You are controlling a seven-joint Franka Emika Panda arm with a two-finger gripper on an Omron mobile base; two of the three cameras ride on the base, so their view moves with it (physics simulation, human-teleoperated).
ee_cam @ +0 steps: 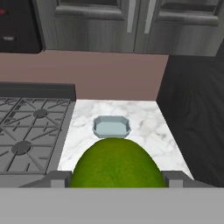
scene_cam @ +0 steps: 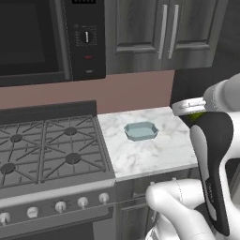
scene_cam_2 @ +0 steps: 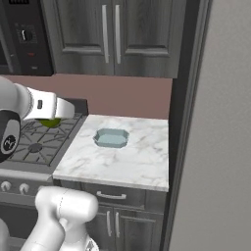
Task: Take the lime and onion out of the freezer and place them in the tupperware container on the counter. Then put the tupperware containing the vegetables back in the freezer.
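**Operator:** Kitchen counter (scene_cam_2: 128,162), white marble between the gas stove (scene_cam: 47,145) and the tall freezer (scene_cam_2: 220,147), is the work surface. What is the tool's condition?

**Technician:** The gripper (ee_cam: 116,177) is clamped on the lime (ee_cam: 116,164). In the hand view the fruit sits between the two dark fingertips (ee_cam: 57,178) and fills the gap between them. The jaws stand wide because the fruit is wide, not because they are released.

**Operator:** Why is the lime held up there?

**Technician:** It is carried above and short of the counter's front edge, presumably in transit to the drop point. From the right base view a green sliver shows under the white wrist, over the stove side.

**Operator:** Where is the drop point?

**Technician:** The tupperware container (scene_cam: 141,131) rests flat near the middle of the counter, open side up and holding nothing, ahead of the hand. The lime is well apart from it.

**Operator:** And the onion?

**Technician:** Not yet in the container; that transfer remains outstanding.
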